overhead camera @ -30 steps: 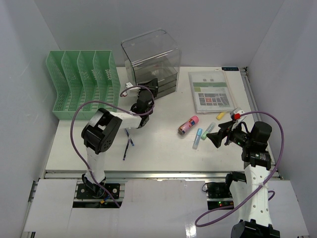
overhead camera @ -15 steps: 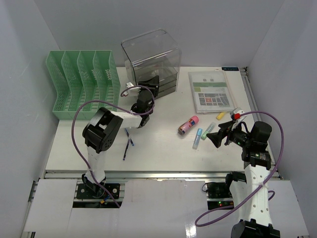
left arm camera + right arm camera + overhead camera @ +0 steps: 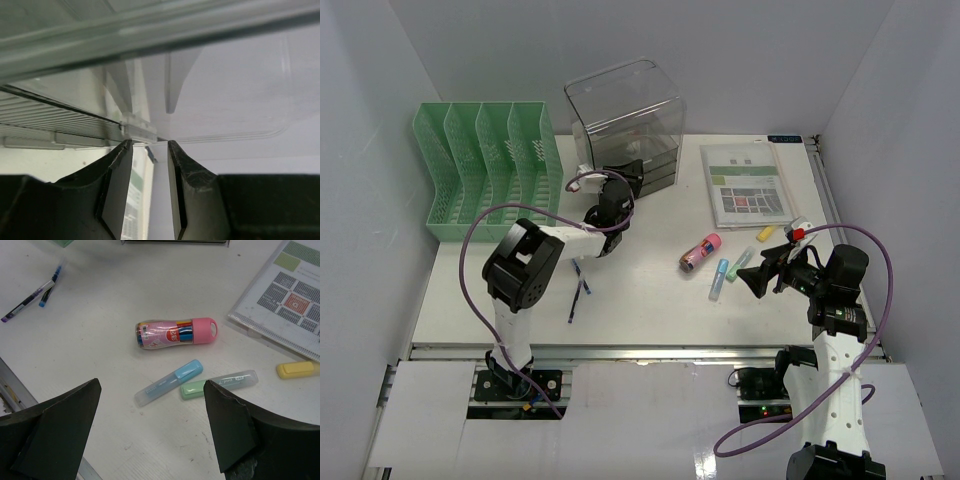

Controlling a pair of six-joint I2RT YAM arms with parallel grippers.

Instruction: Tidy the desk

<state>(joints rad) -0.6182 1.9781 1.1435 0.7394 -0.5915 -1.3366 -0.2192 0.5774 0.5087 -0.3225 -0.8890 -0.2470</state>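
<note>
The white desk (image 3: 650,300) carries a clear drawer box (image 3: 625,115) at the back. My left gripper (image 3: 623,180) is at the box's lower front. In the left wrist view its jaws (image 3: 149,143) stand a little apart, open, with nothing between them; a small clear tab (image 3: 140,133) of the box (image 3: 225,90) sits just past the tips. My right gripper (image 3: 760,275) hovers wide open over the desk's right side. Below it lie a blue highlighter (image 3: 170,382) and a green highlighter (image 3: 220,384), with a pink pen tube (image 3: 175,333) beyond them.
A green file rack (image 3: 485,170) stands at the back left. A printed booklet (image 3: 748,185) and a yellow highlighter (image 3: 766,233) lie at the right. Two pens (image 3: 580,290) rest near the left arm. A silver rail (image 3: 650,351) runs along the near edge.
My left gripper has shifted slightly toward the clear box and its jaws have parted somewhat. The right arm has not moved.
</note>
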